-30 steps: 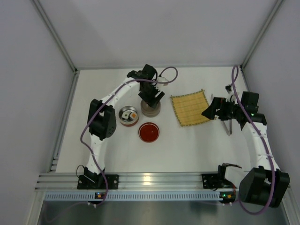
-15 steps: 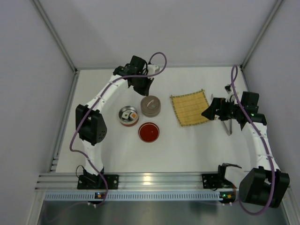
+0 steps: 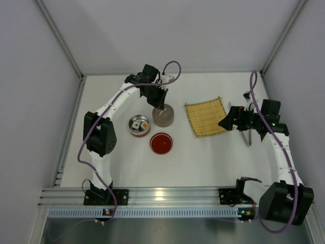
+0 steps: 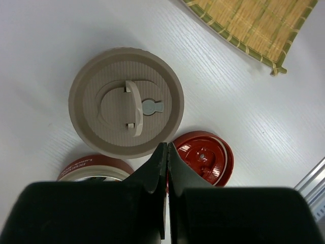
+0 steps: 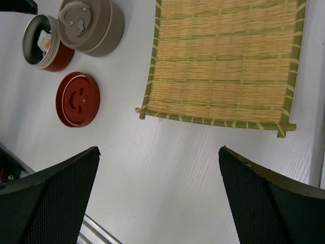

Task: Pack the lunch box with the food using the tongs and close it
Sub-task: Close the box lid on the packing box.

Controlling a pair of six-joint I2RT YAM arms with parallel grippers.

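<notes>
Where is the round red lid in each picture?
Top view: the red lid is in the middle, just below the beige pot.
Left wrist: the red lid is lower right of the middle.
Right wrist: the red lid is at the left, about halfway up.
Landmark: the beige pot sits next to it in all three views.

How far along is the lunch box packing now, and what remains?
Done: the bamboo mat is bare and food sits in the open container; the beige container wears its lid. In hand: nothing; the left end effector, shut, hovers over it. Left: the red lid lies beside the open container, not yet on.
</notes>
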